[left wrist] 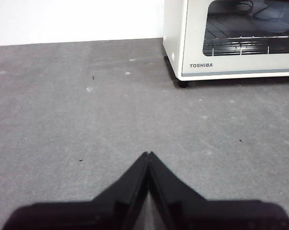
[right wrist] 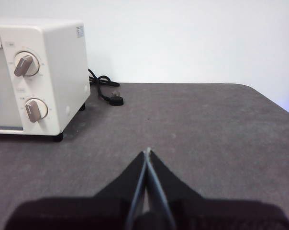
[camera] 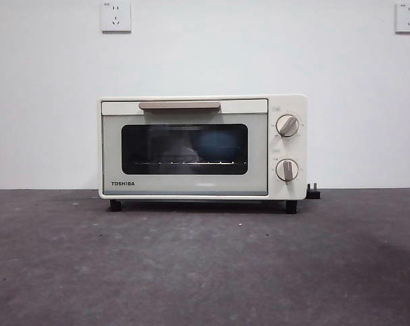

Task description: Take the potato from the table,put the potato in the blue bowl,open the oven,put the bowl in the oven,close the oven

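Note:
The cream-white oven stands at the back of the table with its dark glass door shut and its beige bar handle at the top. Through the glass a bluish rounded shape shows, which looks like the blue bowl on the wire rack; the left wrist view also shows the bowl dimly. The potato is hidden. My left gripper hovers over bare table in front of the oven's left corner, shut and empty. My right gripper is to the right of the oven, shut and empty.
Two round knobs sit on the oven's right side. Its black cord and plug lie on the table behind the oven's right end. The table's right edge shows in the right wrist view. Two wall sockets are high on the white wall.

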Robot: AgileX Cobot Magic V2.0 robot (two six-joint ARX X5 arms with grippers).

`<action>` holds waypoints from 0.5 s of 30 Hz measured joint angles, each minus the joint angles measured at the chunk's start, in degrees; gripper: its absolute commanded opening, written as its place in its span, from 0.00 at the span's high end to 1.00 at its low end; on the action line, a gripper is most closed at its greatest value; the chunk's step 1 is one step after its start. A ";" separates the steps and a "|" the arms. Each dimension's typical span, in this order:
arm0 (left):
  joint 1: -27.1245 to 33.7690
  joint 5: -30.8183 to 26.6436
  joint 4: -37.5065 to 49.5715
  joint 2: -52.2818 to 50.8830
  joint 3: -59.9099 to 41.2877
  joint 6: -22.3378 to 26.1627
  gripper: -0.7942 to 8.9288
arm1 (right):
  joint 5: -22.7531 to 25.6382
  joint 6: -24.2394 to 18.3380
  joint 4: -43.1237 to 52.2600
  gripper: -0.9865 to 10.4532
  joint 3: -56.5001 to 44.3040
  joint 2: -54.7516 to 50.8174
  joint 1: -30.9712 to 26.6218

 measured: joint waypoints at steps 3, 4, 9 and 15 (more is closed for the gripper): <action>0.00 0.00 0.00 0.00 0.00 0.00 0.92 | 0.02 0.00 -3.45 0.91 0.00 -0.92 0.00; 0.00 0.00 0.00 0.00 0.00 0.00 0.92 | 0.02 0.00 -4.68 0.91 0.00 -1.42 0.00; 0.00 0.00 -0.02 0.02 0.00 0.00 0.92 | -0.11 0.04 -8.70 0.91 0.00 -2.45 0.00; 0.00 0.00 0.00 0.37 0.00 0.00 0.92 | -0.13 0.04 -10.12 0.91 0.00 -2.45 0.00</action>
